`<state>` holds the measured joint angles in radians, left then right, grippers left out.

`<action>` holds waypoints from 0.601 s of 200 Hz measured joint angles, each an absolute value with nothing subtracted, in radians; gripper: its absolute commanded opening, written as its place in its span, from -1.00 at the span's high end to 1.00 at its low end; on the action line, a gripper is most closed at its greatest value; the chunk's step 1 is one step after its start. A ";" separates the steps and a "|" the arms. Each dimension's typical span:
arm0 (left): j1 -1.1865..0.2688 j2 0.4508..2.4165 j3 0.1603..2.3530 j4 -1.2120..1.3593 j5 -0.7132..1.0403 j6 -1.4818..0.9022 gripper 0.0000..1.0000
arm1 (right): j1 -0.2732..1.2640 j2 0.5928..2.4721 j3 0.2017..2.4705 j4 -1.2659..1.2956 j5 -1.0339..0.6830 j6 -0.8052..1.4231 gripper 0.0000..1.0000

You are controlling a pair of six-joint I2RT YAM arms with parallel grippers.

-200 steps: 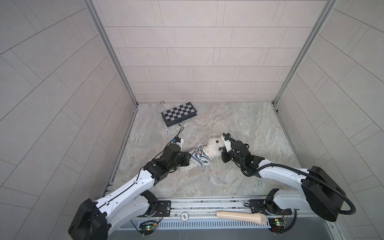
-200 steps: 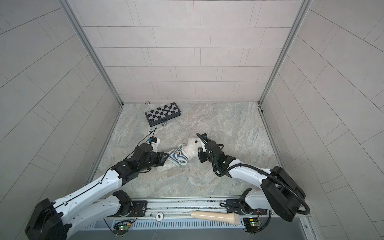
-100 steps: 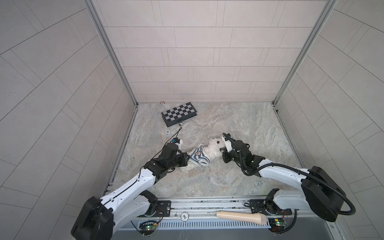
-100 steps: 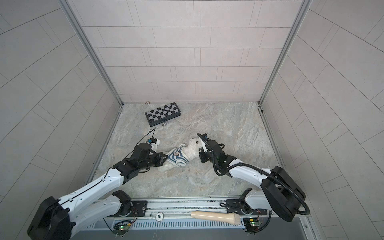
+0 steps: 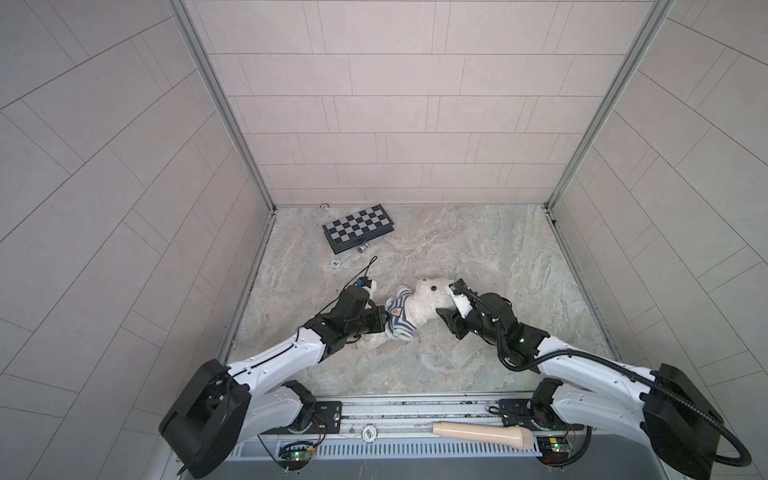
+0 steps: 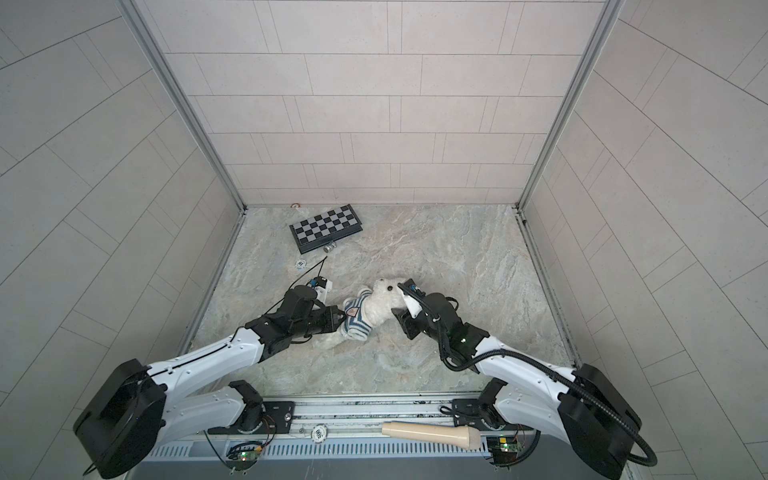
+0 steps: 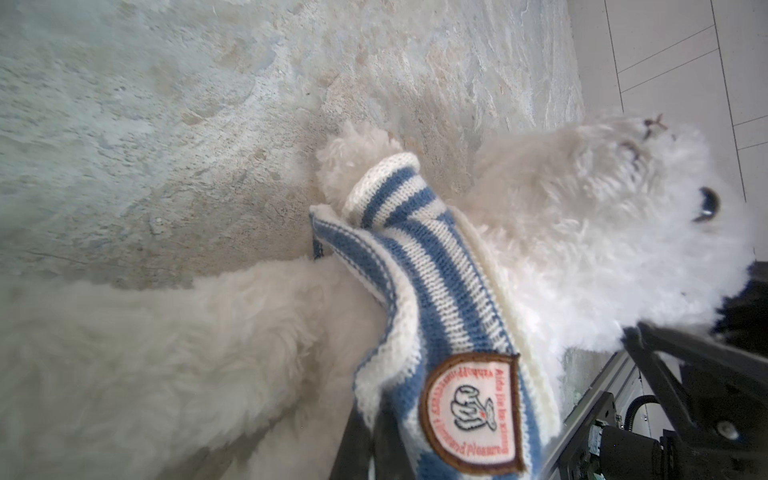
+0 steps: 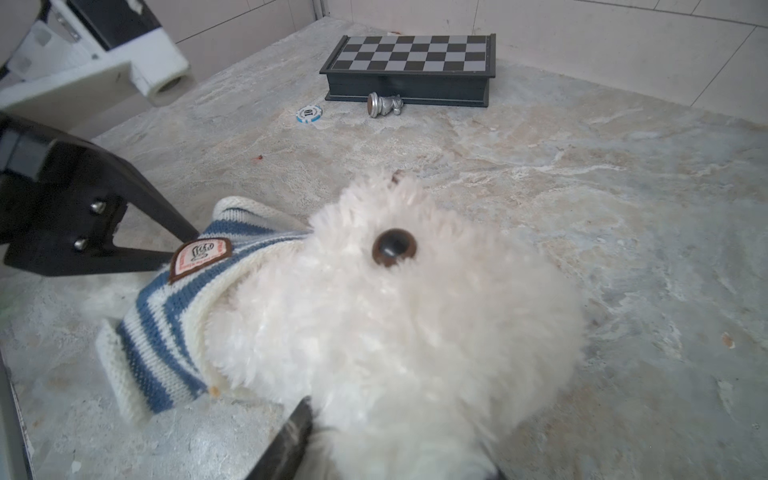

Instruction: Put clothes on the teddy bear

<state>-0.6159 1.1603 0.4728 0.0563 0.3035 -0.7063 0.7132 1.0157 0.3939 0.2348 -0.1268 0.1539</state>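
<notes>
Mid-table, left fingers [image 8: 124,255] pinch the striped shirt [image 5: 400,318] on the teddy bear [image 5: 424,299] — right fingers [image 8: 286,440] apparently parted.

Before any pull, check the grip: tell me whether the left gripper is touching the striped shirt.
Touching. In the right wrist view the shut left gripper presses into the striped shirt beside its badge, no gap.

Table [image 5: 519,257] right half and near edge free. Chessboard [image 5: 358,226], chess piece [image 5: 363,248], poker chip [image 5: 336,264] crowd far-left corner. Teddy bear [image 5: 426,301] in shirt [image 5: 399,319] blocks centre; left arm [image 5: 286,355], right arm [image 5: 582,368] flank it.
</notes>
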 measured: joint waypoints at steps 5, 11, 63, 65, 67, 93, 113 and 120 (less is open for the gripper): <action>-0.616 1.164 0.473 0.062 0.305 -0.707 1.00 | 0.713 1.003 0.384 0.234 -0.126 0.146 -0.03; -0.616 1.169 0.473 0.069 0.307 -0.707 1.00 | 0.713 0.987 0.374 0.233 -0.124 0.140 -0.04; -0.613 1.247 0.496 0.136 0.329 -0.707 1.00 | 0.713 0.841 0.319 0.219 -0.088 0.098 -0.05; -0.613 1.251 0.497 0.138 0.331 -0.707 1.00 | 0.713 0.833 0.316 0.218 -0.086 0.096 -0.05; -0.612 1.255 0.499 0.141 0.332 -0.707 1.00 | 0.712 0.822 0.312 0.218 -0.084 0.094 -0.05; -0.607 1.294 0.507 0.185 0.357 -0.711 1.00 | 0.720 0.690 0.270 0.220 -0.101 0.059 -0.04; -0.606 1.312 0.507 0.205 0.371 -0.718 1.00 | 0.765 0.650 0.280 0.212 -0.146 0.004 0.05; -0.606 1.315 0.507 0.210 0.374 -0.719 1.00 | 0.791 0.654 0.295 0.204 -0.159 -0.019 0.10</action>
<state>-0.6060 1.3148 0.5068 0.2104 0.3737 -0.7189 0.7914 0.6537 0.2955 0.2043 -0.1589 -0.0185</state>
